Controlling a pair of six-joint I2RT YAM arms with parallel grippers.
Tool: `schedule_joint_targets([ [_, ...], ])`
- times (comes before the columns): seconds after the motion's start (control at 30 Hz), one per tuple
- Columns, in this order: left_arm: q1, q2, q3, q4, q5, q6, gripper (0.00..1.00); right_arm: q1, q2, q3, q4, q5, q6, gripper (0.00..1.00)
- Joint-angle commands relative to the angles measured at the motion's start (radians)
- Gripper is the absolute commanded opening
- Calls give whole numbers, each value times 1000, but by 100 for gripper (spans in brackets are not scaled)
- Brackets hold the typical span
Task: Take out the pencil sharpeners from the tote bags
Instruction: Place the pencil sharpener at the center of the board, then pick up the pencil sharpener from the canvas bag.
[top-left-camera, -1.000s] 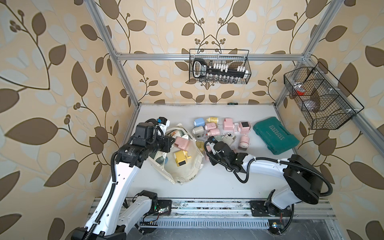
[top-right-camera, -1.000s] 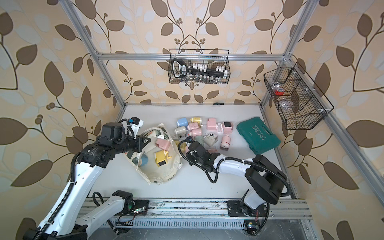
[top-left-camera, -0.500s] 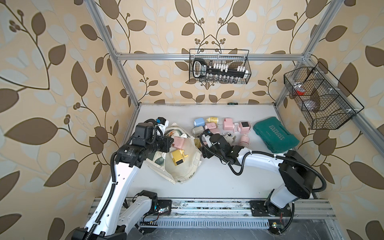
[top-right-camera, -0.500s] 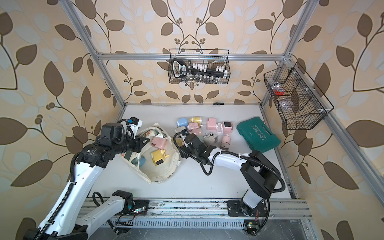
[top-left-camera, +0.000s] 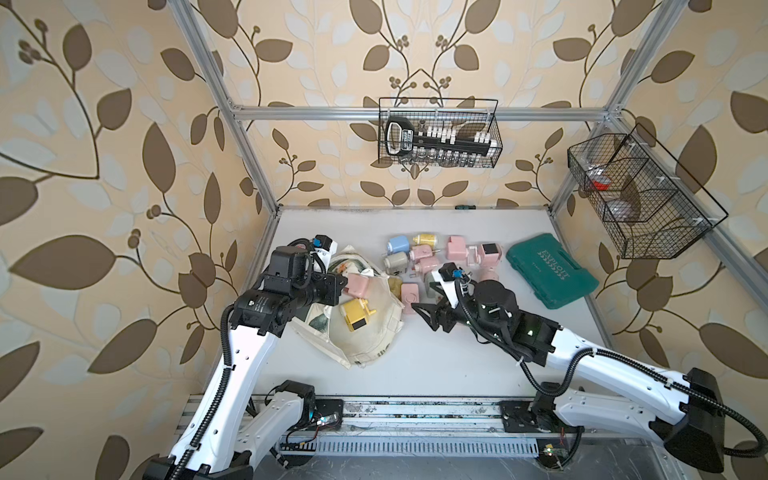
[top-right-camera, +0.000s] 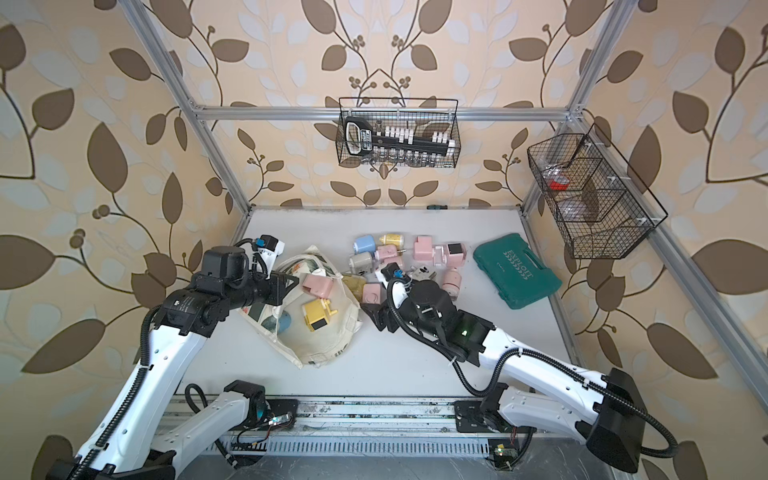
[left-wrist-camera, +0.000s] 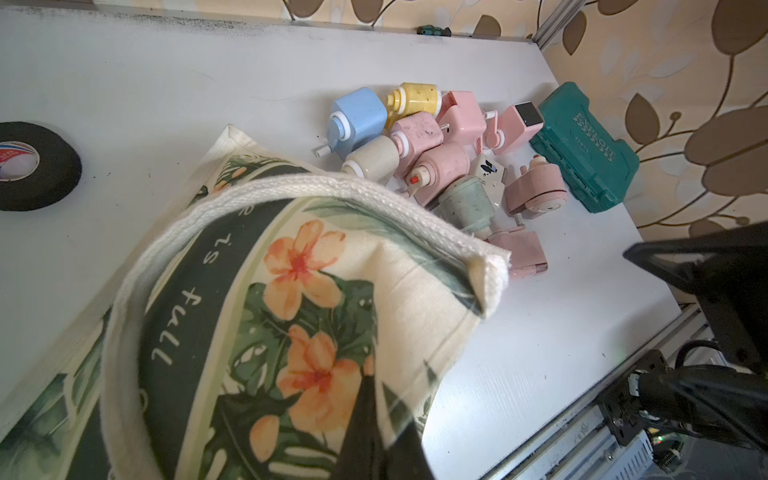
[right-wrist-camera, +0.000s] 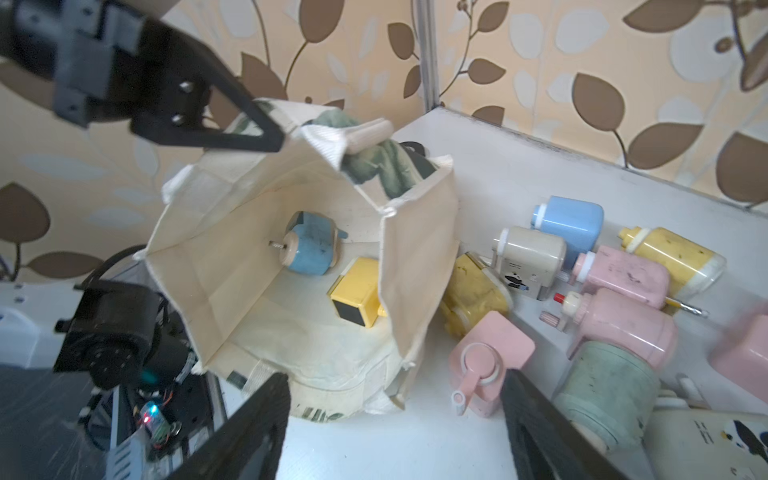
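Flagging risks, biggest first: tote bag (top-left-camera: 365, 340) is propped open only by left gripper (right-wrist-camera: 270, 137), jaws closed on a thin bit of rim fabric. If that pinch slips, the mouth flops shut over what's inside. /mk

Agreed. Right gripper (right-wrist-camera: 395, 419)? /jo

Jaws wide, nothing held, well above the table just outside the bag mouth. Going in from there it could snag the rim or the loose handle (right-wrist-camera: 370, 133) and drag the whole bag. Pile of sharpeners (top-left-camera: 432, 257) sits right beside that arm, so a sweep prob scatters them. Nearest is a pink sharpener (right-wrist-camera: 486, 365) lying on the table well below the jaws, not gripped, easy to bump. /mk

What's left in the bag? /jo

Wrist cam shows two on the bag floor: blue sharpener (right-wrist-camera: 311, 245) on its side, shaft poking out, and yellow sharpener (right-wrist-camera: 357, 291) by the side wall near the mouth. Another pink one (top-left-camera: 357, 284) shows at the rim near the left gripper in both top views; can't tell if it's inside or resting on fabric. /mk

Looks? /jo

Bag: soft cream canvas, leaf and flower print outside, plain inside, slumped and creased. Sharpeners: boxy pastel plastic, scuffed, w/ small knobs that could catch on fabric. /mk
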Motion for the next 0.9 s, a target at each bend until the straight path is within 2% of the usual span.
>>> schedule_joint_targets([
  [0.0,3,-20,-1,23,20,9,0,111,30,2,-24,4,-12,73],
  [0.17,3,-30,-7,21,16,11,0,303,238,39,35,160,9,71],
  [0.27,3,-28,-7,22,19,11,0,359,376,90,78,249,12,74],
  [0.5,2,-38,-5,14,22,11,0,341,666,252,128,332,-9,86],
  [0.63,2,-43,-8,13,19,11,0,274,848,443,-9,322,28,89],
  [0.87,2,-41,0,10,23,14,0,234,981,574,-28,353,12,96],
])
